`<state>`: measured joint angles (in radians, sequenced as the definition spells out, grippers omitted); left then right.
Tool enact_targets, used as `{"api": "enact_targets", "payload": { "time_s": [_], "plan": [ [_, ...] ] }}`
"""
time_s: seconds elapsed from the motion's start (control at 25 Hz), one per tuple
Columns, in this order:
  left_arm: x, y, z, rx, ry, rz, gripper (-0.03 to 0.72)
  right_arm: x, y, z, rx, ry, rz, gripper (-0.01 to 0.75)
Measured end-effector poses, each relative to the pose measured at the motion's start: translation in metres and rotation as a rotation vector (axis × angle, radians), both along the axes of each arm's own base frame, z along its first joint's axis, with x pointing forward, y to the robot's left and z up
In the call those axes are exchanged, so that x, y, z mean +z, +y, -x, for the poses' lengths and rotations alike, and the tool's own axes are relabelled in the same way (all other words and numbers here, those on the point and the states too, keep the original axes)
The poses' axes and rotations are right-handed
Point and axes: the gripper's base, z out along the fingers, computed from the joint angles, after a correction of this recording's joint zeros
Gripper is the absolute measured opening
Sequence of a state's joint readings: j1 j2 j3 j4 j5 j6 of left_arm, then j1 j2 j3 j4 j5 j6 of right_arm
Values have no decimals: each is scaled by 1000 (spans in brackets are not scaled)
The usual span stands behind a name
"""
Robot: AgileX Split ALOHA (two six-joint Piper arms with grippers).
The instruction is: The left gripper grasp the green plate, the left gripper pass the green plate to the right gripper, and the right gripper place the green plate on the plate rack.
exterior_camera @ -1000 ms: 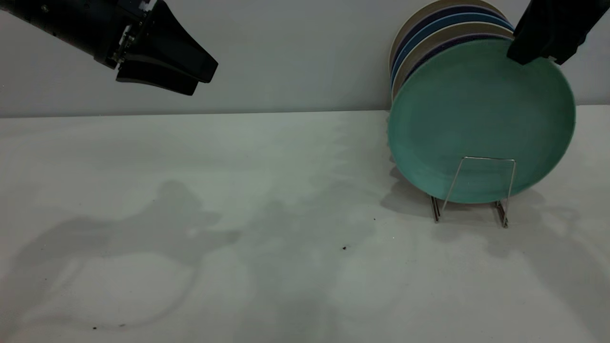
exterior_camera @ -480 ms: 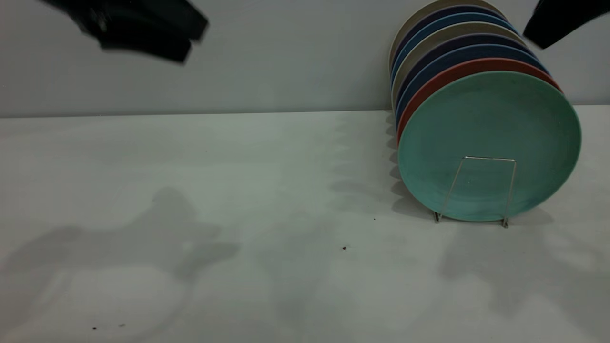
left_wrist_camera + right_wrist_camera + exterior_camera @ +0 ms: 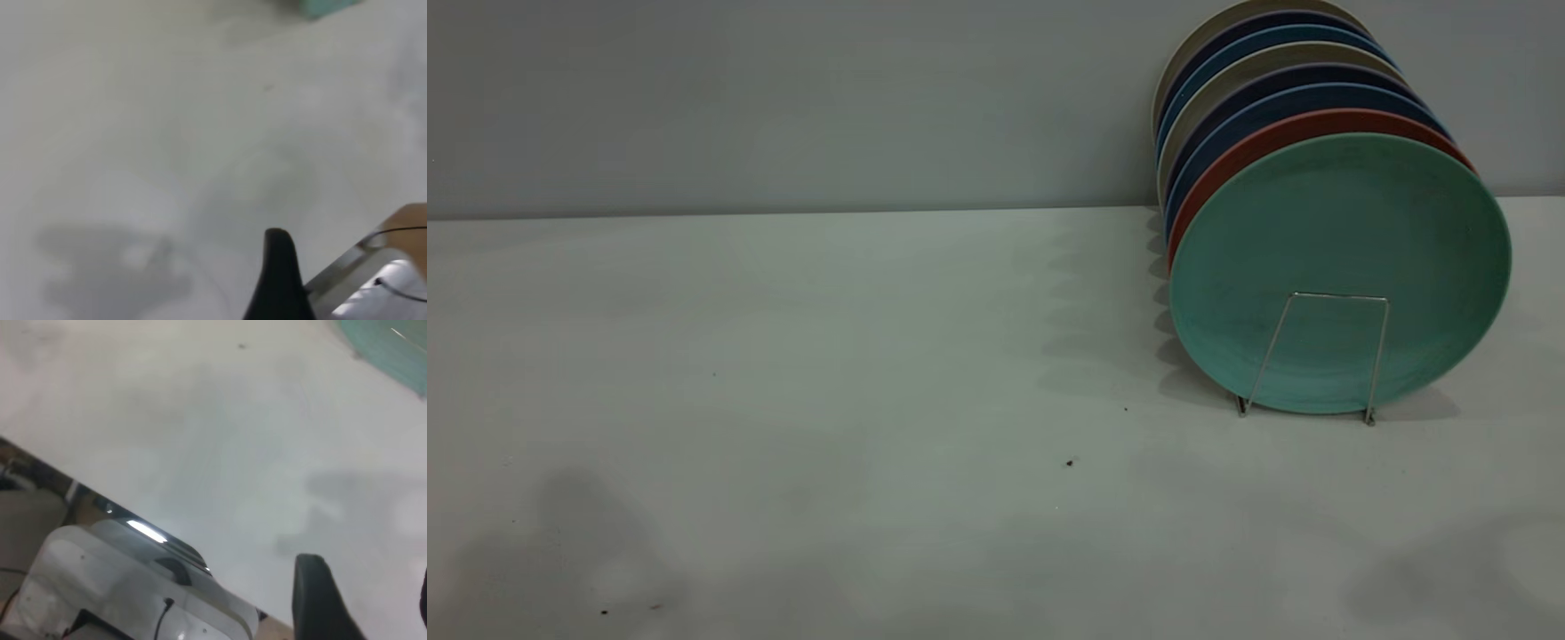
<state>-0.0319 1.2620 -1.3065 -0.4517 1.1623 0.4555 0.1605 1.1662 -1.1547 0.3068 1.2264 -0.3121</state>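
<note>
Matte, smooth green plate (image 3: 1343, 240); thin, shiny metal wire plate rack (image 3: 1325, 351); matte white table (image 3: 827, 356), faintly speckled.

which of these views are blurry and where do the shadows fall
Exterior view: sharp; the green plate in the rack casts a shadow to its left on the table. Left wrist view: blurred, one dark finger, a grey shadow beside it. Right wrist view: soft, a faint shadow near the finger.
</note>
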Motion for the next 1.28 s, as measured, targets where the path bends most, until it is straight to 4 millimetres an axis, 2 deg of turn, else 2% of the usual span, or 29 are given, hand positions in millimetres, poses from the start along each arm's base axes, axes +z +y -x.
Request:
{"api": "enact_targets", "payload": {
  "time_s": [0.12,0.2,0.32,0.44,0.64,0.8,0.96,1.12,1.28],
  "plan": [
    [10,12,22,134,-24,-86,591,-11,-10,26,-59,13,52,388],
    [8,19,34,204,-19,-125,591,-25,-18,44,-92,31,97,388],
    [-11,25,48,256,32,-184,591,-55,-25,69,-130,102,125,388],
    [-41,28,60,261,125,-218,591,-82,-28,91,-138,160,139,388],
    [-84,29,81,249,259,-241,591,-114,-37,116,-149,144,186,388],
    [-105,29,100,243,312,-249,591,-111,-42,120,-209,7,188,388],
    [-117,30,117,244,314,-250,591,-110,-46,125,-253,-41,193,388],
    [-123,30,131,250,280,-246,591,-111,-49,133,-274,-67,187,388],
    [-126,31,142,261,215,-238,591,-104,-51,149,-290,-180,149,388]
  ]
}}
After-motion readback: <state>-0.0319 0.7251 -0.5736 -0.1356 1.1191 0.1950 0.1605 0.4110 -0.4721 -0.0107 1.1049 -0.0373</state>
